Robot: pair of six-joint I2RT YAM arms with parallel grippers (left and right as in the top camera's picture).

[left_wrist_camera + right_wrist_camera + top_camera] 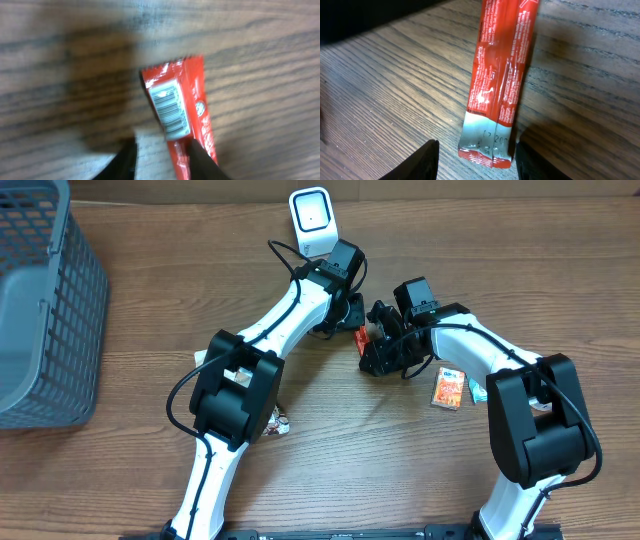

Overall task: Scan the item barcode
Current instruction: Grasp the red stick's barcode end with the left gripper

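Two wrist views sit closest on the same red packet [197, 100], lying flat on the wood table [350, 470]; left wrist view, blurred, shows the face with a white barcode label [170, 109], which the right wrist view does not show; left gripper [162, 157] has its jaws partly apart over the packet's near end, one finger [125, 162] clear of it with bare wood between, the other overlapping the red edge; no firm clamp visible; right wrist view is sharp and shows the other side, a long seam down the red film and a silver crimped end with stamped digits too small to read; right gripper [477, 160] is about half open, straddling that silver end, a gap on one side, nearly touching on the other, nothing gripped; overhead shows what neither wrist does: only a sliver of the packet, between the two gripper heads near table centre; crumpled foil wrapper [277, 423] beside the left arm; orange packet [449, 388] just beside the right arm's forearm; grey mesh basket [60, 310] at the left edge; farthest back, white scanner [312, 218] just behind the left wrist, well apart from the barcode.
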